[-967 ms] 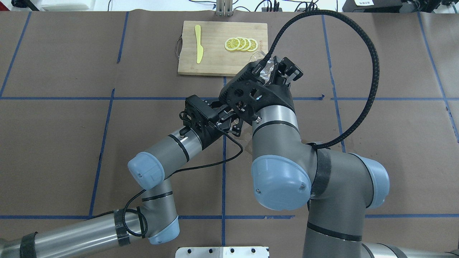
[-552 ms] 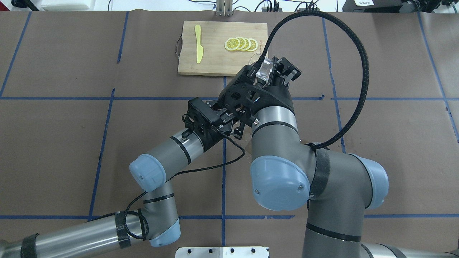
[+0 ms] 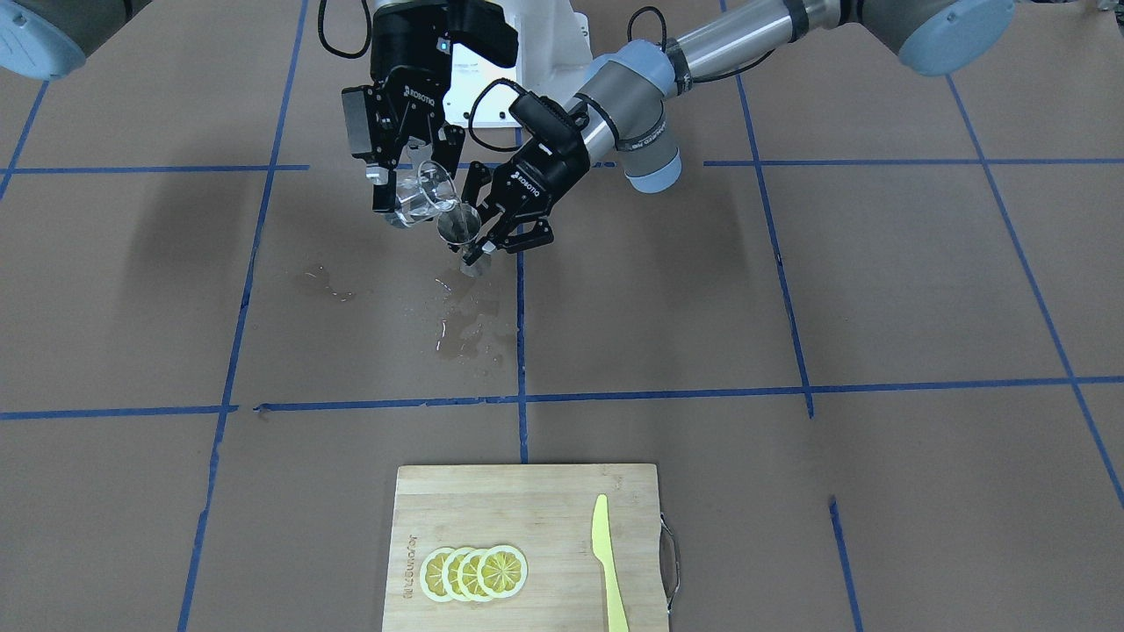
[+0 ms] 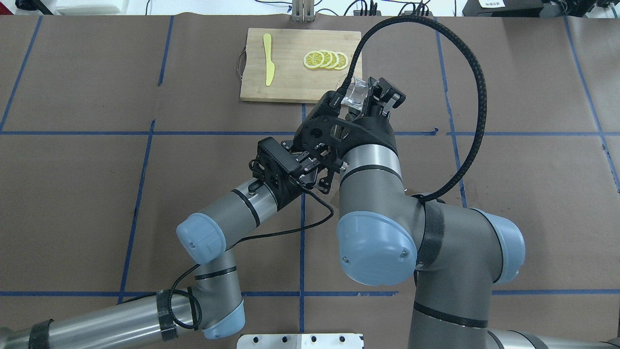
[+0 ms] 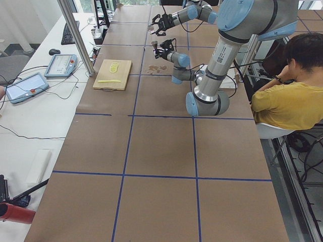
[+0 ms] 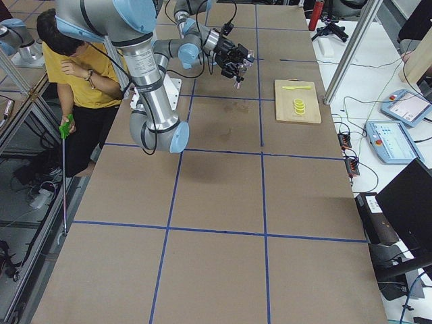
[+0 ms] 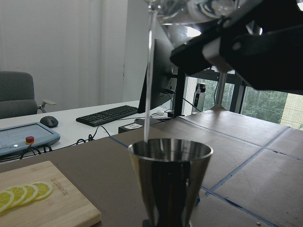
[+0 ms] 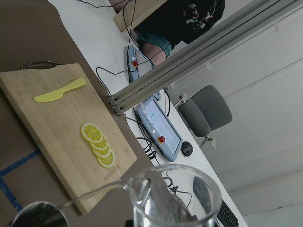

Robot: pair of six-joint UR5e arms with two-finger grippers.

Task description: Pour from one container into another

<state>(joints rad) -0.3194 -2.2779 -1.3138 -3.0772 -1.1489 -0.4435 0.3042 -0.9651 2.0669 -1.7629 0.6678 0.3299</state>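
Rolled further over at the right wrist since a second ago, baring more of the small clear round glass tumbler (image 4: 352,91) past that wrist in the overhead view; slid the left wrist a touch nearer the robot's base as well. Now pinching the tumbler across its wall with the right gripper (image 3: 413,186), tipped well over with the lip lowest, above and just beside the small shiny steel hourglass-shaped jigger (image 3: 460,228). Clamping the jigger about its narrow waist in the left gripper (image 3: 479,235), upright with one cup open to the top, raised off the brown paper-covered table (image 3: 790,290). Visible from the left wrist camera: a thin stream of clear liquid (image 7: 149,80) dropping from the lip into the jigger's mouth, close to the rim nearest the glass rather than dead centre; same arc seen from the right wrist camera. Judged to be mid-pour, probably with some liquid left in the glass. Held in the air, most likely, to let each arm trim its own angle: lip set close over the rim to stop so thin a stream wandering, jigger kept level so as not to lose what lands. Worth noting wet patches (image 3: 470,333) on the paper below, pointing to a real risk of spilling. Well apart, at the table's side away from the robot: a rectangular bamboo cutting board (image 3: 544,500) carrying overlapping yellow lemon slices (image 3: 474,572) and a pale yellow plastic knife (image 3: 608,562), playing no part.
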